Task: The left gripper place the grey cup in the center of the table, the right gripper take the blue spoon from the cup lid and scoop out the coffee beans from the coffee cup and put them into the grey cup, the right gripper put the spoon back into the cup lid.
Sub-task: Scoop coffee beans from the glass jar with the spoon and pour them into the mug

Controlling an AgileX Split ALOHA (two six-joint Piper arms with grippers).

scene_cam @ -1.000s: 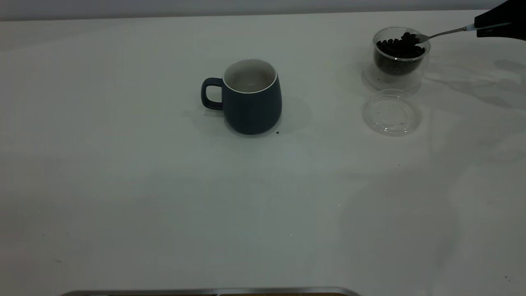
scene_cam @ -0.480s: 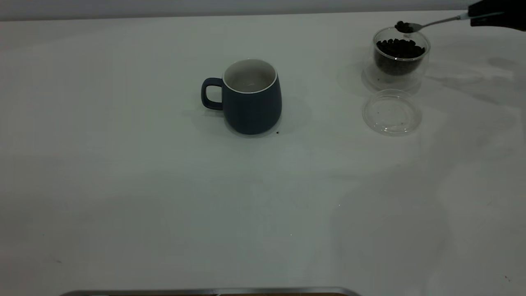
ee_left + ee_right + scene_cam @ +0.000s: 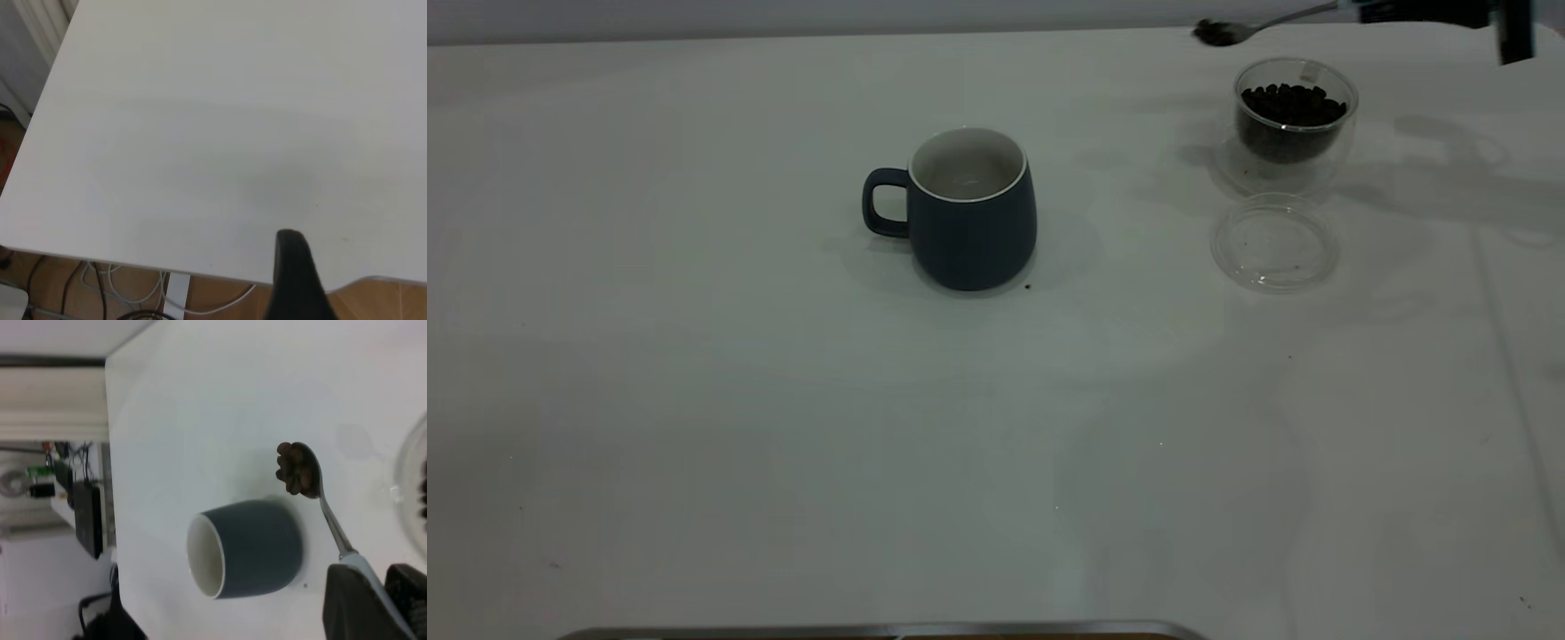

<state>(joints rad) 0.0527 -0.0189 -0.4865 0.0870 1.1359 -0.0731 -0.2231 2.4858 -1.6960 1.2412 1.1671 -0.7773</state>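
Observation:
The grey cup [image 3: 971, 213] stands upright mid-table, handle to the left, and looks empty inside. The coffee cup [image 3: 1294, 116] holds coffee beans [image 3: 1291, 100] at the far right. The empty cup lid [image 3: 1274, 242] lies just in front of it. My right gripper [image 3: 1432, 11] is at the top right edge, shut on the blue spoon [image 3: 1227, 31]. The spoon is in the air to the left of the coffee cup with beans in its bowl. In the right wrist view the loaded spoon [image 3: 298, 470] hangs beside the grey cup [image 3: 253, 547]. Only one finger [image 3: 293, 267] of the left gripper shows.
The white table [image 3: 783, 427] carries a few dark specks, one by the grey cup's base [image 3: 1028, 287]. A metal strip [image 3: 871, 631] runs along the near edge. The left wrist view shows a table edge [image 3: 100, 253] with cables on the floor below.
The right gripper has lifted the spoon, loaded with beans, out of the coffee cup and carried it up and to the left, past the glass rim.

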